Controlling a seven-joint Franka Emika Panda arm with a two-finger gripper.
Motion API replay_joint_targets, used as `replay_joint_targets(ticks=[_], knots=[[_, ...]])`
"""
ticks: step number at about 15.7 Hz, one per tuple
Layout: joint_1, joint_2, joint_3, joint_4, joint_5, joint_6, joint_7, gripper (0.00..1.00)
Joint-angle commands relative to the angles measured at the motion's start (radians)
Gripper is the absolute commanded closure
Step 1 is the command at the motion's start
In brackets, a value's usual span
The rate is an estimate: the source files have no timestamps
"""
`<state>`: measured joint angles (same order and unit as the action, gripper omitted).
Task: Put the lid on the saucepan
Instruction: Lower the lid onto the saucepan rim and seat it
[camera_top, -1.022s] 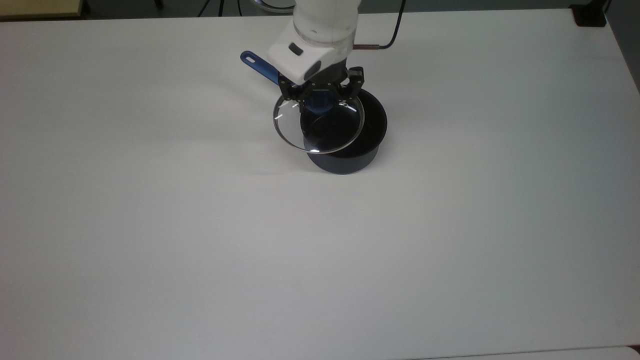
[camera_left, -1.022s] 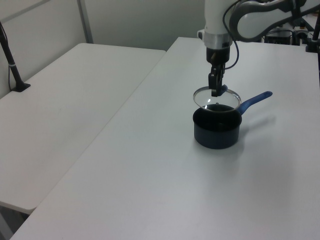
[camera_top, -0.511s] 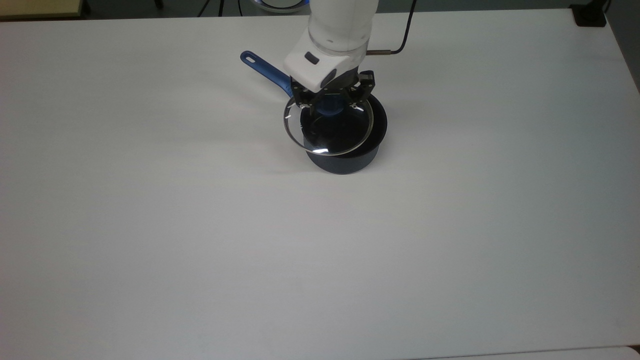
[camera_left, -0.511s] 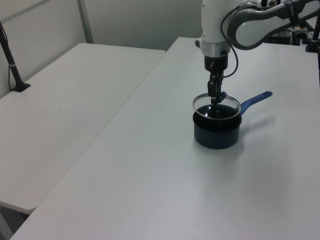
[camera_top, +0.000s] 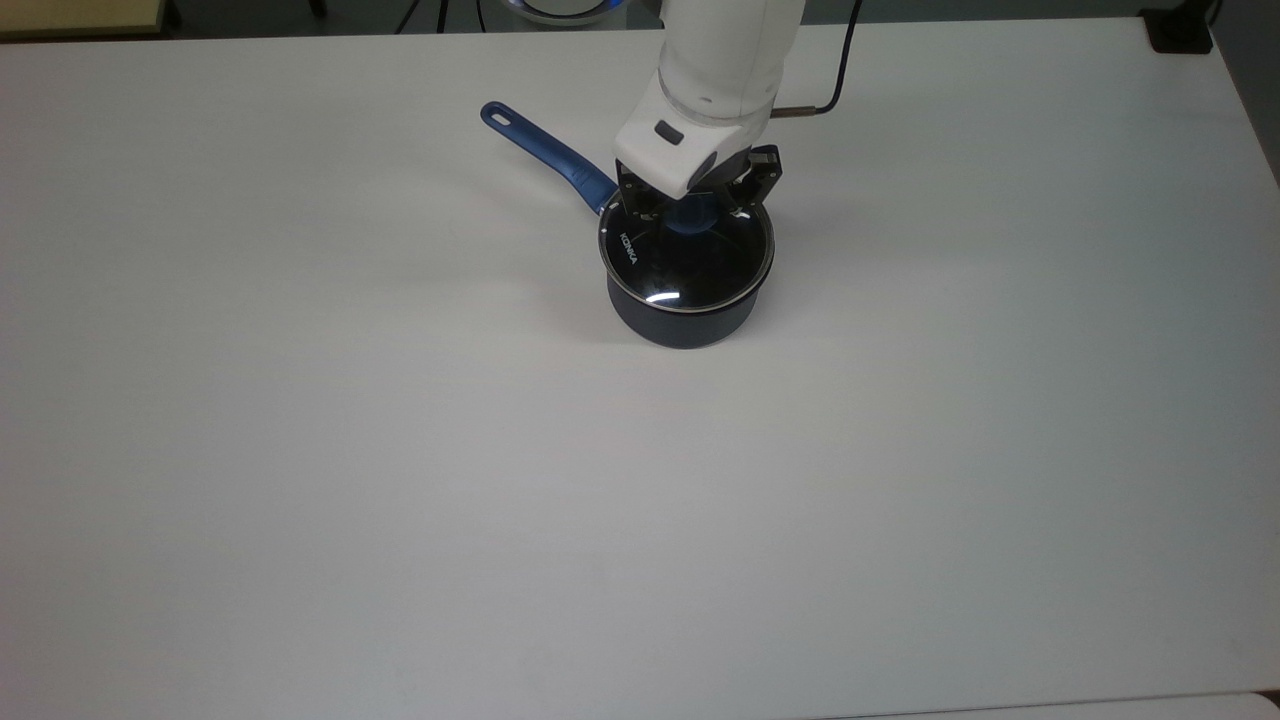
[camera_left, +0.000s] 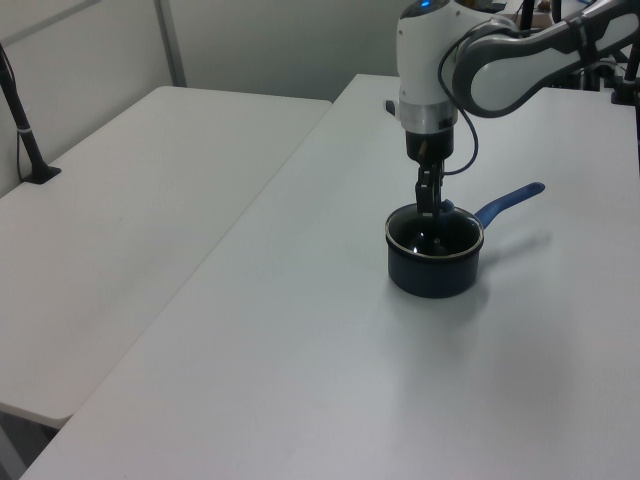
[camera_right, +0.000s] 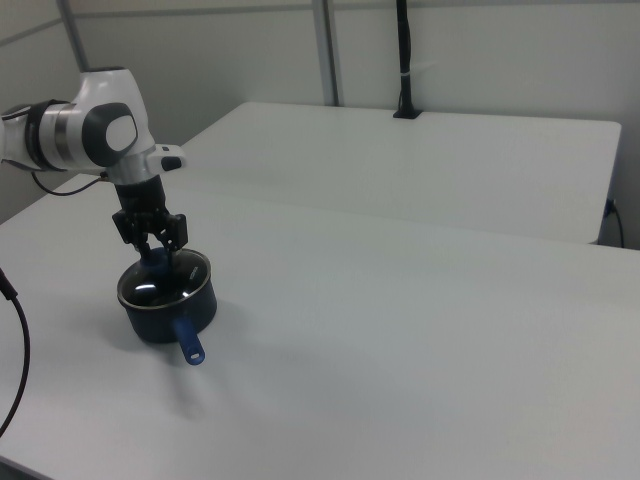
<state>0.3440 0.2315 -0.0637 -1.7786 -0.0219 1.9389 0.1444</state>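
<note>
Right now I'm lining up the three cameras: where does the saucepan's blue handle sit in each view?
Top view: handle runs up-left from the saucepan.
Left view: handle points right and up.
Right view: handle points down toward the camera.
Shared landmark: the lid under the gripper.

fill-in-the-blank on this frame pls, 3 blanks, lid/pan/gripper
1. The lid sits level on the rim of the ____.
2. In the top view, the saucepan's handle points to the upper ____.
3. The gripper is at the lid's blue ____.

Missing words: saucepan; left; knob
</note>
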Motion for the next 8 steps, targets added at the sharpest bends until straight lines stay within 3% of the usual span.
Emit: replay_joint_targets(ticks=[1,5,6,7,8], knots=[[0.012,0.012,-0.005,0.016,-0.001,-0.017,0.026,0.44],[0.016,0.023,-0.005,0.015,-0.001,-0.017,0.026,0.43],[0.016,0.023,-0.005,0.015,-0.001,-0.017,0.027,0.3],[0.015,0.023,-0.005,0.015,0.002,-0.018,0.03,0.0],[0.013,0.022,-0.005,0.015,0.002,-0.018,0.029,0.0]])
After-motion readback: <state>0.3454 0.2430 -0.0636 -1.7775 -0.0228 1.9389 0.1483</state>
